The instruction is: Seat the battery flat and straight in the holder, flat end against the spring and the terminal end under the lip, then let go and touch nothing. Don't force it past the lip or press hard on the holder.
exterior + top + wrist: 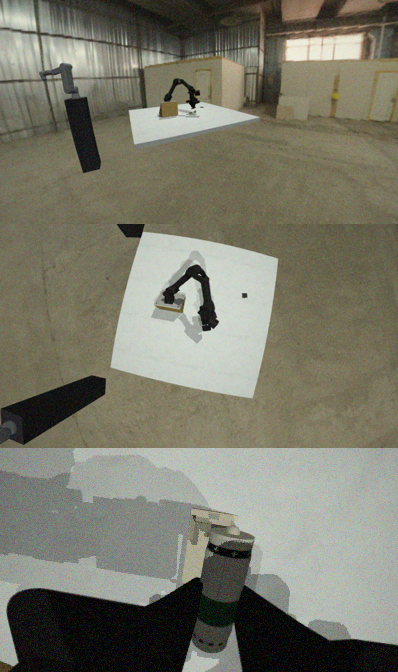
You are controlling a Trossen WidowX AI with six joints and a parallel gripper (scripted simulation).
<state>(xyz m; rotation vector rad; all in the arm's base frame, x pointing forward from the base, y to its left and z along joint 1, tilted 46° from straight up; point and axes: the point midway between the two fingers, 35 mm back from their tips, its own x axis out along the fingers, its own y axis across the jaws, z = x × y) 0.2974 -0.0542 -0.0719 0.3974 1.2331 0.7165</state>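
Note:
My gripper (218, 589) (193, 107) is shut on the battery (226, 575), a grey cylinder with a green band and a black band marked with plus signs. Its terminal end points to the top of the wrist view and its flat end to the bottom, with a slight slant. The cream holder (194, 564) (193, 112) is below and partly behind the battery; its end wall (215, 516) shows just beyond the terminal. The battery appears above the holder, a little to its right in the wrist view. The spring is hidden. In the top view the arm covers most of the holder.
The arm's base stands on a box with wooden sides (169, 308) (169, 109), left of the gripper in the top and exterior views. A small dark square (244, 295) (201, 107) lies on the white table (186, 364) (161, 130). A black pillar (56, 407) (82, 134) stands off the table.

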